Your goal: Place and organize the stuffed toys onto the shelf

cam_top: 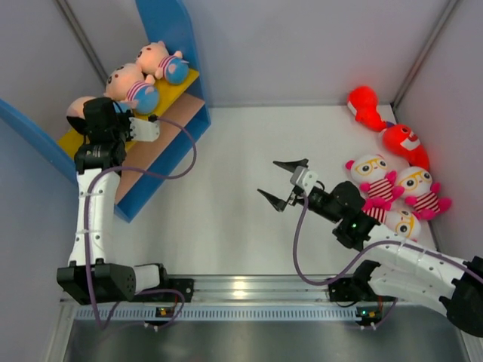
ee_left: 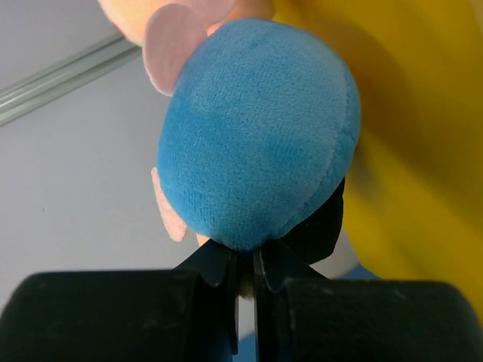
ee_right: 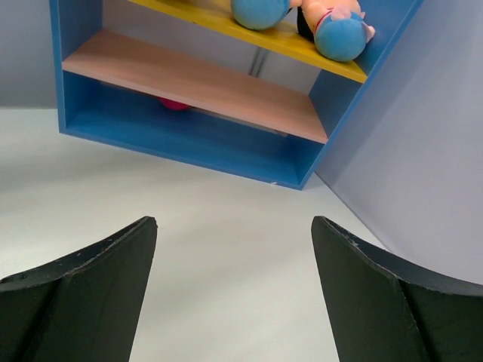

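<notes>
The shelf [cam_top: 162,132] stands at the far left, its yellow upper board [cam_top: 189,79] holding two peach dolls [cam_top: 160,60] [cam_top: 130,87]. My left gripper [cam_top: 106,111] is over the yellow board's left end, shut on a third peach doll [cam_top: 78,109]. In the left wrist view that doll's blue pants [ee_left: 256,136] fill the space just above the jaws [ee_left: 247,260]. My right gripper [cam_top: 283,185] is open and empty over mid-table [ee_right: 234,249]. Two red creatures [cam_top: 366,105] [cam_top: 405,143] and three white bears [cam_top: 373,177] [cam_top: 420,190] [cam_top: 400,222] lie at the right.
The right wrist view shows the shelf [ee_right: 75,90] ahead, its tan lower board [ee_right: 189,79] bare, and a small red-pink shape [ee_right: 175,104] just under that board. Grey walls close in the table on the left, back and right. A metal rail [cam_top: 241,290] runs along the near edge.
</notes>
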Action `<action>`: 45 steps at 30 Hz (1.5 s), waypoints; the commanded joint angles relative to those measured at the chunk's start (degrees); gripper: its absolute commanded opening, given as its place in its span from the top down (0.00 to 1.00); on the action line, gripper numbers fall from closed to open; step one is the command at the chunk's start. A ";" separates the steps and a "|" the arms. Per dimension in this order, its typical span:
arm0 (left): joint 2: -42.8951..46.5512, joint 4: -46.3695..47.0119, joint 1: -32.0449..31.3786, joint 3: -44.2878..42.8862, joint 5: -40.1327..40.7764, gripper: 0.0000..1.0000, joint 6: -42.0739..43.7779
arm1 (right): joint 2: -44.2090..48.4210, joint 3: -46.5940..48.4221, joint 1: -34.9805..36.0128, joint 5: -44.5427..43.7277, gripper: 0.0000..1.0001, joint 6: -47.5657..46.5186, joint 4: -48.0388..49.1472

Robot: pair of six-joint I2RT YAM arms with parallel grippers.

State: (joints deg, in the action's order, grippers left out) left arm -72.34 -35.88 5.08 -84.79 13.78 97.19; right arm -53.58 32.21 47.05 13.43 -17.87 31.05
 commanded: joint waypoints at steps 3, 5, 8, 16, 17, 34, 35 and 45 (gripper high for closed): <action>1.58 7.04 3.61 3.41 -11.13 1.00 4.58 | 3.31 -1.27 -2.22 1.77 0.16 1.61 3.84; 1.58 6.96 5.54 3.32 -13.50 1.00 4.85 | 3.92 -1.88 -2.83 1.69 0.16 1.78 3.85; 4.12 6.87 8.00 6.29 -18.33 1.00 8.09 | 4.54 -2.32 -3.45 1.86 0.16 2.31 3.93; 5.89 6.87 8.63 8.06 -19.23 0.87 11.62 | 6.21 -2.41 -4.24 2.13 0.16 3.10 3.85; 5.89 6.79 8.72 8.15 -18.88 0.84 11.62 | 6.56 -2.59 -4.24 1.69 0.16 3.10 3.84; 7.12 4.41 8.72 9.03 -17.82 0.83 11.80 | 7.44 -3.38 -5.74 2.30 0.14 3.72 4.11; 7.12 4.41 8.72 9.03 -17.91 0.83 11.71 | 7.27 -3.29 -5.91 2.56 0.14 3.80 4.02; 7.47 4.50 8.63 9.47 -18.18 0.54 10.83 | 5.42 -1.36 -6.71 2.30 0.14 4.68 1.56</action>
State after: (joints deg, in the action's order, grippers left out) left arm -66.48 -31.55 13.47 -75.53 -3.18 108.12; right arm -47.77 28.82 41.12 15.03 -14.31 31.88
